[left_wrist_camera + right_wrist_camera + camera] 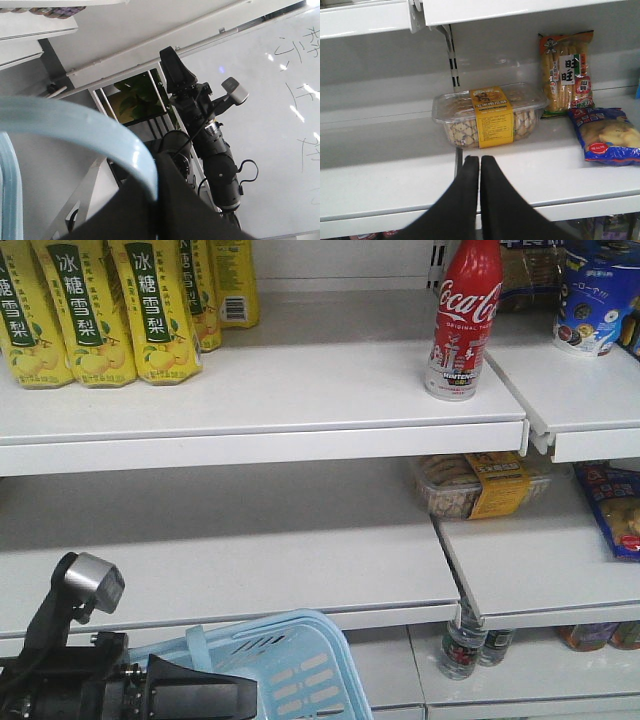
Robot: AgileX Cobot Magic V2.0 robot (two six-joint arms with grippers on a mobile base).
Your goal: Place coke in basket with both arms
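White metal store shelving [270, 390] fills the front view. Red cylindrical Coca-Cola bottle [465, 320] with white script stands upright on the top shelf, at the right end of its board and well apart from the yellow-labelled bottles [100, 310] at left. Pale blue slotted plastic basket [300, 660] is at the bottom of the front view. Its handle [75, 125] runs into the left gripper [157, 192], whose black fingers are clamped on it. Right gripper [480, 162] has its fingers pressed together with nothing between them, and points at a clear plastic biscuit tray [490, 117] with a yellow label on the middle shelf.
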